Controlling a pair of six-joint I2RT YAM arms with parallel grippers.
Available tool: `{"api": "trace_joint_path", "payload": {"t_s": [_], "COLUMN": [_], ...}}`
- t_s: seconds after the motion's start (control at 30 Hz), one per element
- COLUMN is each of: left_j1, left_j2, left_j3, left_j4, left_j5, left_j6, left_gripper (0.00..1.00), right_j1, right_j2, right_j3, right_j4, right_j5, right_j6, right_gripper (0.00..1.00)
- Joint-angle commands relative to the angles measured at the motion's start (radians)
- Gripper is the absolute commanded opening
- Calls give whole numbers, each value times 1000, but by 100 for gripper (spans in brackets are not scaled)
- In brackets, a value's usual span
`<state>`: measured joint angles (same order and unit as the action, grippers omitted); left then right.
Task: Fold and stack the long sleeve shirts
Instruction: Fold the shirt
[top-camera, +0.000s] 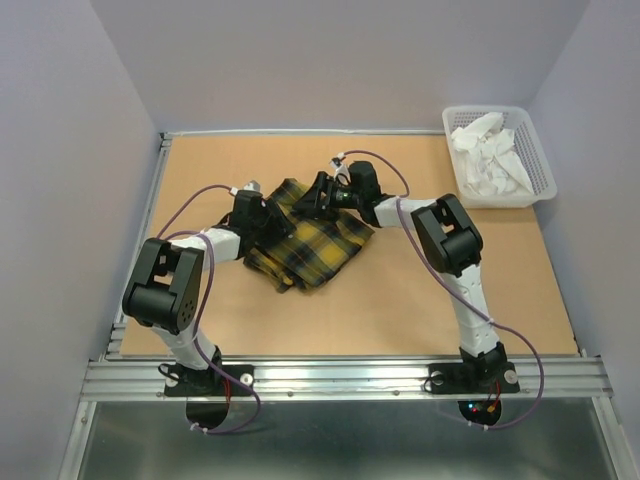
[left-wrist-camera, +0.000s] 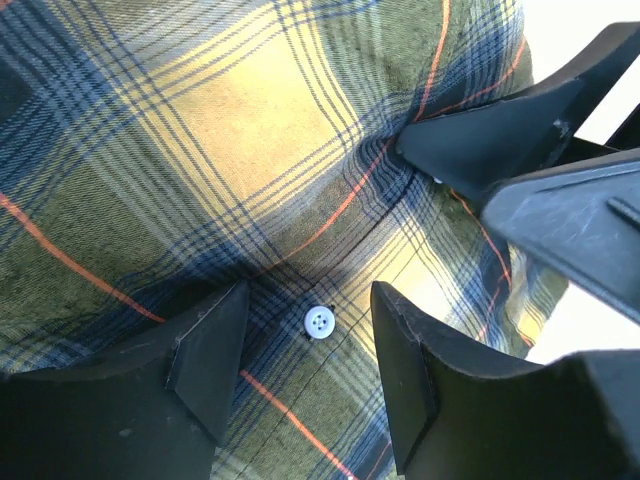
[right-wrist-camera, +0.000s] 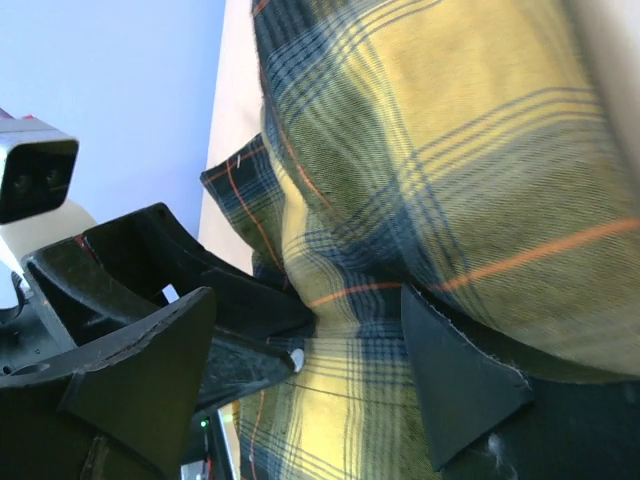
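Standing here, I can make out no writing, label, brand, number or sign on anything in view.

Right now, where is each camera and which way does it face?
Top external: above, behind the bases, facing down at the table; both arms show.
Left wrist: on the left arm, facing a button on the plaid shirt, inside the left claw.
Right wrist: on the right arm, facing the shirt; the right claw fingers show.
Shared: each wrist view shows the other claw.
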<state>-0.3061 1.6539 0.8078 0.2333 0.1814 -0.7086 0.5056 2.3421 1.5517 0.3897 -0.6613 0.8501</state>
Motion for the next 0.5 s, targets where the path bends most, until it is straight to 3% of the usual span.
{"api": "trace_joint_path", "payload": {"t_s": [0.0, 0.27, 0.47], "left_j1": [2, -19, 27], "left_j2": [32, 23, -147], "left_j3": [-48, -18, -35], "left_j4": [-51, -52, -26], "left_j5": [20, 53, -16], "left_j6": [-3, 55, 41], "left_gripper": [63, 64, 64], "right_j1": [-100, -144, -145], "right_j2": [-9, -148, -242], "right_j3": [-113, -194, -200], "right_j4": [31, 29, 23], "right_j5": [164, 204, 157], "right_j6": [-6, -13, -25], "right_gripper": [80, 80, 80]}}
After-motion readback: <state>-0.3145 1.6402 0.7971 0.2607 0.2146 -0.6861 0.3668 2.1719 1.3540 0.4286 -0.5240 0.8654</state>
